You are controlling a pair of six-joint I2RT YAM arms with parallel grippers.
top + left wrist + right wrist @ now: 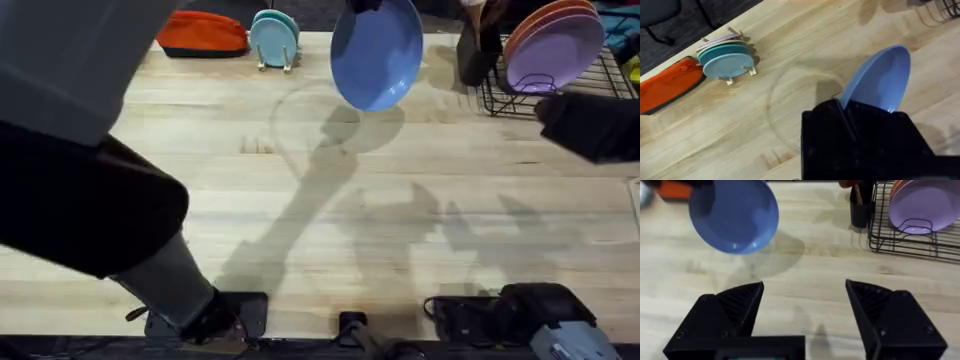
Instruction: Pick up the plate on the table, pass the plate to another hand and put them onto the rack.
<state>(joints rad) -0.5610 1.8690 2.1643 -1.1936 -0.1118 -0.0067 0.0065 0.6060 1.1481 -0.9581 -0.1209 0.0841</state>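
The plate (pixel 377 50) was up in the air at the top centre of the overhead frame, tilted on edge, its shadow lying on the table (pixel 300 230) just below it. The left gripper (pixel 842 107) was clamped on the plate's rim, the blue disc sticking out beyond the black fingers in the left wrist view. Lift done, then; this looked like the handover step. The right gripper (pixel 805 310) was spread wide with nothing between its fingers, and its camera caught the plate hanging in the upper left of that frame, well apart from it. The rack (pixel 600 80) sat at the upper right of the overhead frame with a lavender plate (pixel 555 50) and an orange plate (pixel 545 22) already slotted in it, and a dark cup (pixel 478 50) just beside it. The small teal plates (pixel 275 38) stood in their holder at the top, left of the lifted plate, next to an orange pouch (pixel 203 33). Next, by the look of it, the right gripper would need to close the gap and take a free stretch of rim opposite the left's hold before the left let go. The risk: a thin, tilted rim slipping during the swap.
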